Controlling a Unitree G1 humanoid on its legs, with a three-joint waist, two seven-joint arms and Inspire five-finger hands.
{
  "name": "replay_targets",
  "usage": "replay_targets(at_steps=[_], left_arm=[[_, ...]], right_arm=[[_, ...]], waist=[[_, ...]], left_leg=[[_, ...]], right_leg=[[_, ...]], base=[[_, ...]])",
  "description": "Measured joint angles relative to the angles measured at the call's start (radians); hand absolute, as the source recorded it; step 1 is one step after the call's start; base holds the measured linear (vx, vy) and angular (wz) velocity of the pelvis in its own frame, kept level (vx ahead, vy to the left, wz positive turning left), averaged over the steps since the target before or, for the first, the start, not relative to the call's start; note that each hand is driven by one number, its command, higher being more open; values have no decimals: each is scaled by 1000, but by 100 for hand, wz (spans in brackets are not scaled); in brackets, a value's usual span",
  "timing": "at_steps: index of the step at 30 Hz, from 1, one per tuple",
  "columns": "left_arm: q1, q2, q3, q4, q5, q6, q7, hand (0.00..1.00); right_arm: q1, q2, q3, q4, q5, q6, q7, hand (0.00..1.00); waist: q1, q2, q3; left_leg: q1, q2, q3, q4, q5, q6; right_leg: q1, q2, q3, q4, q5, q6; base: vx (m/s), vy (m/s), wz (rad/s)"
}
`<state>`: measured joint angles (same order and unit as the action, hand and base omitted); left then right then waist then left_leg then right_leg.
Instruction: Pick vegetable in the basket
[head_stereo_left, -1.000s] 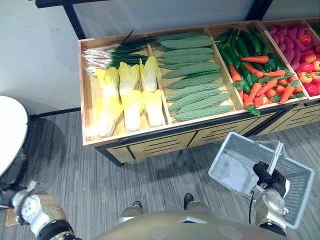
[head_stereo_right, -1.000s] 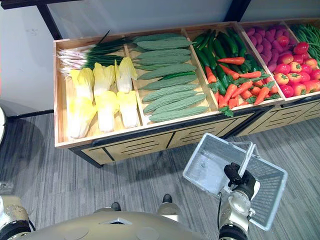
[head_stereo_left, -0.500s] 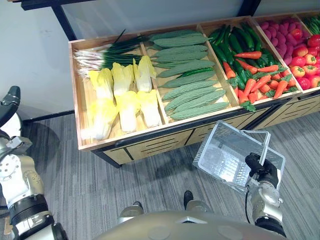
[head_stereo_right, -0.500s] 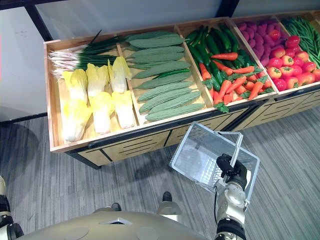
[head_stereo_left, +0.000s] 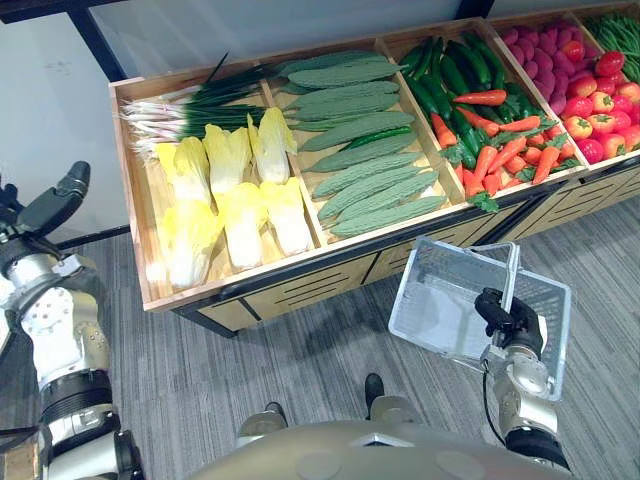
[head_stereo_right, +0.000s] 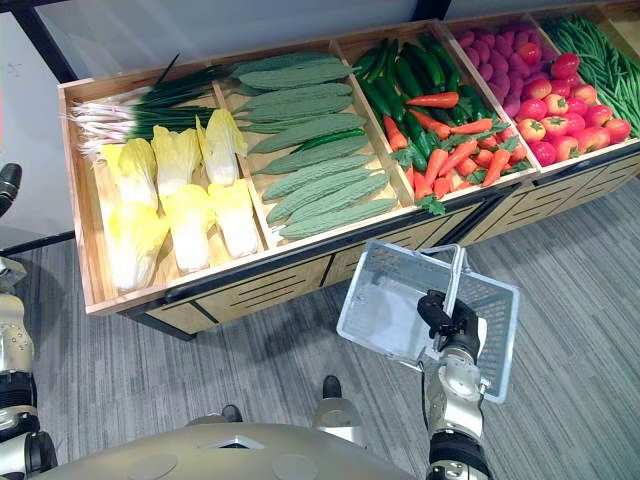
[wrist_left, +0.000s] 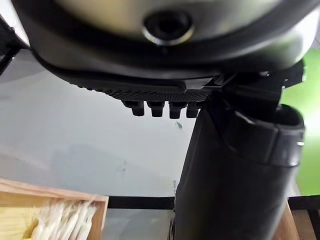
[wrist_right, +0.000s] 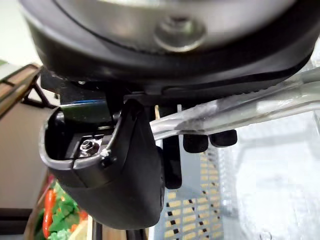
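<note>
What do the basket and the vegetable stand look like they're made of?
Basket: likely translucent plastic, pale and slightly glossy, with see-through walls pierced by rows of small holes. Vegetable stand: seemingly light, unpainted wood with a matte finish, visible grain and slotted front panels. A dark strip runs along its front edge, possibly metal.
</note>
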<state>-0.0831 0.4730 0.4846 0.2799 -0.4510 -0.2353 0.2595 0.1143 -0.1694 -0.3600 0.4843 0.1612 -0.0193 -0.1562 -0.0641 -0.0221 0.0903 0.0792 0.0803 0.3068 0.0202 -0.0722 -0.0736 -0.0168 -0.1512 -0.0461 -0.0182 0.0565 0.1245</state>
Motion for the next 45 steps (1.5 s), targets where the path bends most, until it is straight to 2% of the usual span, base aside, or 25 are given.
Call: replay_targets(at_steps=[8, 14, 23, 28, 38, 45], left_arm=[[-8, -37, -48, 87, 17, 44, -14, 100], [-34, -80, -90, 130, 26, 65, -29, 100], [-49, -113, -123, 162, 27, 67, -33, 100], [-66, -113, -139, 204, 27, 86, -43, 100], [-67, -113, -158, 233, 35, 89, -46, 100], [-67, -111, -175, 291, 71, 93, -65, 100]], right_arm=[[6, 0, 26, -6, -19, 13, 3, 0], [9, 0, 48, -47, -36, 13, 3, 0], [15, 11, 59, -53, -37, 13, 2, 0], [18, 11, 70, -57, -38, 13, 2, 0], [29, 12, 79, -56, -39, 13, 1, 0], [26, 12, 95, -56, -38, 13, -1, 0]], waist=[[-10, -3, 3], [-19, -4, 29], [-23, -2, 39], [-23, 1, 57], [-25, 21, 70], [-23, 24, 72]], left_leg=[[2, 0, 1, 1, 0, 0], [2, 0, 6, 11, -4, 1], [5, 0, 14, 11, -5, 1], [7, -1, 17, 11, -5, 1], [7, -2, 18, 11, -5, 1], [-4, -2, 27, 10, -5, 1]], right_leg=[[1, -1, 1, 0, 1, 0], [2, -1, 9, 2, 4, 2], [-1, -1, 19, 0, 6, 2], [-1, 0, 21, 0, 10, 1], [-2, -2, 14, -2, 12, 1], [-18, -2, 21, -5, 20, 1]], base=[[0, 0, 0], [-31, -7, -3], [-11, -7, -3], [-31, -11, -2], [0, 0, 0], [0, 0, -4]])
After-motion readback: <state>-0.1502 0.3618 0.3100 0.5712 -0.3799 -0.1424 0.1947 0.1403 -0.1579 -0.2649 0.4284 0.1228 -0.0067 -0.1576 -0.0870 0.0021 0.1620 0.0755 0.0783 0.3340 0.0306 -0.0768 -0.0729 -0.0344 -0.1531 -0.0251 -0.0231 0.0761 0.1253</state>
